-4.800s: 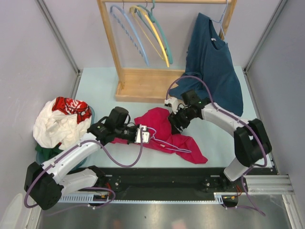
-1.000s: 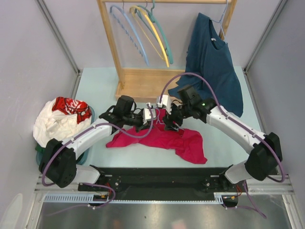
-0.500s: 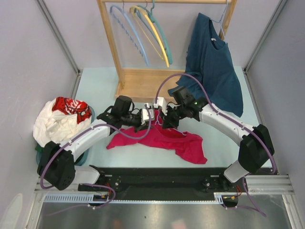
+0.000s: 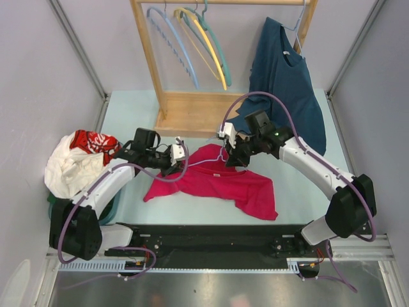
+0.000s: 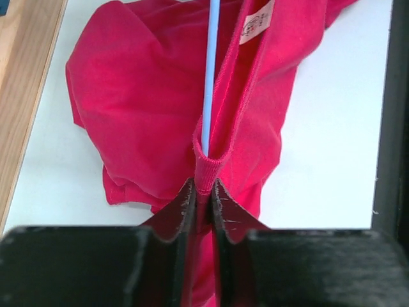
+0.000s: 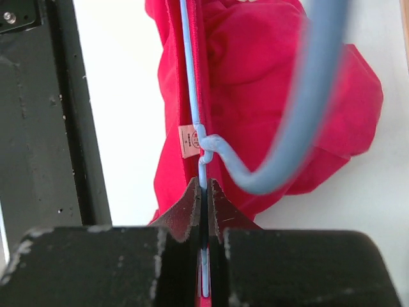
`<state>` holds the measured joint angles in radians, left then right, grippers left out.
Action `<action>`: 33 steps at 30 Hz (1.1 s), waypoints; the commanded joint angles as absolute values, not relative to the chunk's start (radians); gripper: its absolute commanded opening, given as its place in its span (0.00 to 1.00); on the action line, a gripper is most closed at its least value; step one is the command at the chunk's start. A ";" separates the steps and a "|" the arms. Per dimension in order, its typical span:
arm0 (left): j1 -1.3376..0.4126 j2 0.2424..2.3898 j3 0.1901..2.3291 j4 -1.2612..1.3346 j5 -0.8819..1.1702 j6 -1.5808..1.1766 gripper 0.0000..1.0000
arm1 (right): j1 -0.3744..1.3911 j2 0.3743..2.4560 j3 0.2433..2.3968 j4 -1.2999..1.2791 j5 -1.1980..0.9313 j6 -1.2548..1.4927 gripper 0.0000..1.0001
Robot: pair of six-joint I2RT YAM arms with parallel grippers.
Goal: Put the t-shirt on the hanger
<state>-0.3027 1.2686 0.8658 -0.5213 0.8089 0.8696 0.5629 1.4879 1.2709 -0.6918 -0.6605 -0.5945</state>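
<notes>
The crimson t-shirt (image 4: 220,185) lies crumpled on the table between my arms. My left gripper (image 4: 177,153) is shut on the ribbed neck edge of the shirt (image 5: 203,187) and holds the collar up. The thin lavender-blue hanger (image 5: 209,64) runs into the neck opening, past the white label (image 5: 257,22). My right gripper (image 4: 234,158) is shut on the hanger's wire (image 6: 186,64) just below the twisted neck, at the jaws (image 6: 203,187). The hook (image 6: 281,147) curves off to the right, close to the camera. Only part of the hanger is hidden inside the cloth.
A wooden rack (image 4: 192,112) stands at the back with sky-blue (image 4: 169,38), yellow (image 4: 204,45) and teal hangers. A dark teal-blue shirt (image 4: 287,83) hangs at its right end. A white and red garment pile (image 4: 80,163) lies left. A black rail (image 4: 211,233) runs along the near edge.
My left gripper has pulled back to the left with the collar, stretching the neck opening. My right gripper has moved up and closed on the hanger.
</notes>
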 commanded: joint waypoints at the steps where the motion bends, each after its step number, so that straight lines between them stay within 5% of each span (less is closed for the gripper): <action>1: -0.247 1.221 0.874 -0.614 0.848 0.959 0.12 | 0.558 1.454 1.331 -0.715 -0.684 -0.624 0.00; 4: -0.230 1.216 0.899 -0.630 0.862 0.957 0.16 | 0.558 1.447 1.353 -0.735 -0.689 -0.618 0.00; 8: -0.230 1.189 0.948 -0.611 0.909 0.882 0.51 | 0.557 1.414 1.388 -0.759 -0.666 -0.577 0.00; 11: -0.230 1.149 0.965 -0.554 0.922 0.802 0.60 | 0.549 1.365 1.397 -0.802 -0.634 -0.568 0.00; 18: -0.323 1.078 0.991 -0.422 0.873 0.718 0.66 | 0.529 1.270 1.393 -0.910 -0.595 -0.529 0.00; 25: -0.619 1.086 1.054 -0.272 0.661 0.663 0.71 | 0.529 1.244 1.433 -0.917 -0.594 -0.483 0.00; 33: -0.814 1.199 1.135 -0.241 0.503 0.716 0.62 | 0.572 1.212 1.460 -0.963 -0.581 -0.477 0.00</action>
